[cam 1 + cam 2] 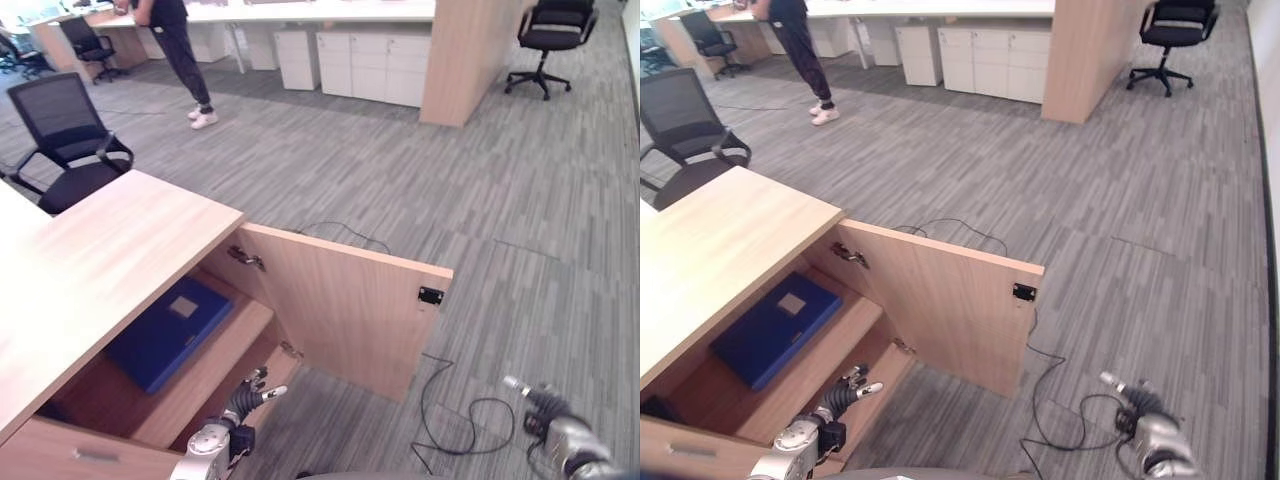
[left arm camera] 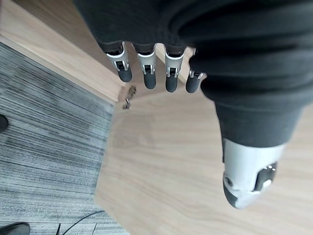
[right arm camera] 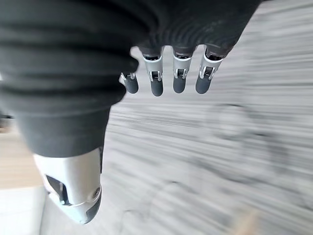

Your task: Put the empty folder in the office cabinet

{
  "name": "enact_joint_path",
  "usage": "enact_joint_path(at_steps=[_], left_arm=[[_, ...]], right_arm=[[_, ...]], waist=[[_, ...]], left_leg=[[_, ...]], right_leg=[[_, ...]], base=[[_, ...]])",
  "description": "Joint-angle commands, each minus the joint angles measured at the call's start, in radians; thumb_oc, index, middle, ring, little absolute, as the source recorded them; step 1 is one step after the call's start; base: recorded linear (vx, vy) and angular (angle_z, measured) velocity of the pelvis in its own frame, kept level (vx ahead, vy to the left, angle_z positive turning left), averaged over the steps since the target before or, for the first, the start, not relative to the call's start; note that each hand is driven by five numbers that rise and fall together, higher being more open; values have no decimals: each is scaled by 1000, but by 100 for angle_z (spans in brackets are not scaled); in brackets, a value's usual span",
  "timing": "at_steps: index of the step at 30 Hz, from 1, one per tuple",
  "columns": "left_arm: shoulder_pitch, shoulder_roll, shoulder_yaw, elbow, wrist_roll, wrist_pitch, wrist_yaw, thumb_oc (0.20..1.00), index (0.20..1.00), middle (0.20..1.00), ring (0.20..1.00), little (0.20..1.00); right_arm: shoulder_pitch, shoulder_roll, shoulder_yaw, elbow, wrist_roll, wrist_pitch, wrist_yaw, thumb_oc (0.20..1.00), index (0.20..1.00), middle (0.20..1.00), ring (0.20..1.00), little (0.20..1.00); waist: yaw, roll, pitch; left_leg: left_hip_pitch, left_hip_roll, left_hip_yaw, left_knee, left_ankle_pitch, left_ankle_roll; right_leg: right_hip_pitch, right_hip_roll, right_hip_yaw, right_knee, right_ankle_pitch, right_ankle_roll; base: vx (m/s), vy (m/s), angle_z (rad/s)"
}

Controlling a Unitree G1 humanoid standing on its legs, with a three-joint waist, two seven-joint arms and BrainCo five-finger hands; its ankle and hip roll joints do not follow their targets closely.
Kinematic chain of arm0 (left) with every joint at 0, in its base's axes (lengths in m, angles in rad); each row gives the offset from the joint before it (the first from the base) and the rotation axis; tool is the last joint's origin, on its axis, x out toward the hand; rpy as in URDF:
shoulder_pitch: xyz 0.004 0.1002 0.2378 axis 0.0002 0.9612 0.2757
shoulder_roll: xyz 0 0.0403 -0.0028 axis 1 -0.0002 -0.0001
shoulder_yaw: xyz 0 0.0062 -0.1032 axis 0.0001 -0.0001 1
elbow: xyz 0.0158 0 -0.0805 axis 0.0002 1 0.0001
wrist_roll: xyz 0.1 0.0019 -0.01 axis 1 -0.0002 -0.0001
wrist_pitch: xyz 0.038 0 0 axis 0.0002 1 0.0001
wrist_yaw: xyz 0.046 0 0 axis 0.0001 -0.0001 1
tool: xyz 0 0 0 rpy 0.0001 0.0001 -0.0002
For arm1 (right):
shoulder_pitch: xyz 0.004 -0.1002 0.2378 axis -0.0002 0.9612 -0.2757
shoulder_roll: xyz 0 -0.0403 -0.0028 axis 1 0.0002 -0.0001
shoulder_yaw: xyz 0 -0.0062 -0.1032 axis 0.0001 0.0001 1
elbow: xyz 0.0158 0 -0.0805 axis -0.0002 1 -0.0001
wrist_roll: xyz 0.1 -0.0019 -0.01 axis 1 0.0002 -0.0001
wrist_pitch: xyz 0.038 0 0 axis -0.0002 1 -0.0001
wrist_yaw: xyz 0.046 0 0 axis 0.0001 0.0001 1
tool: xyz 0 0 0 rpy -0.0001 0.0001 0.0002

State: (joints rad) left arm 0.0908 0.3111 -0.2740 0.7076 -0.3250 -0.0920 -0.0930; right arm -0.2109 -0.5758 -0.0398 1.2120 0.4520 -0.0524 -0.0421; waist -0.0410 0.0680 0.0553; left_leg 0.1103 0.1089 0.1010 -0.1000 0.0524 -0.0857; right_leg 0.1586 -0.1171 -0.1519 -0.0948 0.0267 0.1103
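A blue folder (image 1: 168, 333) lies on the open cabinet's shelf (image 1: 215, 372), both hands, left (image 1: 250, 395) and right (image 1: 545, 408), empty with relaxed fingers; the door (image 1: 350, 305) remains open.

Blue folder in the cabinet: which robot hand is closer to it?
The left hand is closer, just below the blue folder by the cabinet shelf. The right hand is far off over the carpet, past the open door.

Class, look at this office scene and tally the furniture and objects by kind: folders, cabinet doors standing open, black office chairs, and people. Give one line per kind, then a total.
Blue folder on the cabinet shelf: 1
Open cabinet door: 1
Black office chairs: 4, one beside the cabinet, two far left, one far right
Person: 1
Total: 7
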Motion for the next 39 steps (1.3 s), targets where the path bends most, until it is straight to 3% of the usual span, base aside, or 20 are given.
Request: enact_joint_path(at_steps=[1, 5, 12, 19, 27, 36, 39], left_arm=[[-65, 30, -26, 10, 44, -44, -13, 1000, 1000, 1000, 1000, 1000], [-60, 42, -55, -6, 32, -41, -26, 1000, 1000, 1000, 1000, 1000], [-39, 50, -78, -8, 38, -36, -40, 1000, 1000, 1000, 1000, 1000], [-19, 46, -91, 2, 45, -28, -39, 1000, 1000, 1000, 1000, 1000], [-14, 33, -82, -7, 37, -23, -25, 1000, 1000, 1000, 1000, 1000], [-16, 27, -53, -30, 35, -24, -10, 1000, 1000, 1000, 1000, 1000], [-18, 25, -30, -39, 42, -25, -3, 1000, 1000, 1000, 1000, 1000]], right_arm=[[-120, -45, 25, 59, 21, -19, -6, 1000, 1000, 1000, 1000, 1000], [-245, -111, 47, 72, 58, -27, -15, 1000, 1000, 1000, 1000, 1000], [-357, -134, 101, 76, 69, -31, -10, 1000, 1000, 1000, 1000, 1000], [-375, -29, 158, 50, 57, -29, -4, 1000, 1000, 1000, 1000, 1000], [-309, 162, 218, -10, 36, -29, -2, 1000, 1000, 1000, 1000, 1000], [-203, 270, 252, -91, 26, -35, 12, 1000, 1000, 1000, 1000, 1000], [-120, 300, 294, -215, -3, -37, 38, 1000, 1000, 1000, 1000, 1000]], waist=[[27, -55, 3], [56, -65, -2], [84, -70, -6], [105, -68, -4], [114, -59, 3], [109, -57, 5], [103, -59, 10]], left_leg=[[19, 15, 12, 13, -42, -34], [14, 11, -9, 13, -43, -33], [8, 6, -34, 14, -41, -31], [-1, 0, -58, 14, -37, -29], [-12, -3, -72, 14, -32, -27], [-12, -4, -80, 14, -32, -27], [-12, -2, -80, 14, -30, -29]], right_leg=[[-5, -33, -48, 20, -64, 56], [7, -36, -65, 19, -69, 56], [20, -38, -88, 16, -71, 56], [25, -39, -103, 17, -72, 52], [23, -39, -111, 18, -73, 49], [24, -38, -114, 18, -74, 45], [23, -37, -112, 19, -76, 43]], base=[[7, 26, 8], [16, 23, 20], [6, 19, 17], [0, 14, 9], [-2, 6, 9], [0, 0, 0], [0, 0, 0]])
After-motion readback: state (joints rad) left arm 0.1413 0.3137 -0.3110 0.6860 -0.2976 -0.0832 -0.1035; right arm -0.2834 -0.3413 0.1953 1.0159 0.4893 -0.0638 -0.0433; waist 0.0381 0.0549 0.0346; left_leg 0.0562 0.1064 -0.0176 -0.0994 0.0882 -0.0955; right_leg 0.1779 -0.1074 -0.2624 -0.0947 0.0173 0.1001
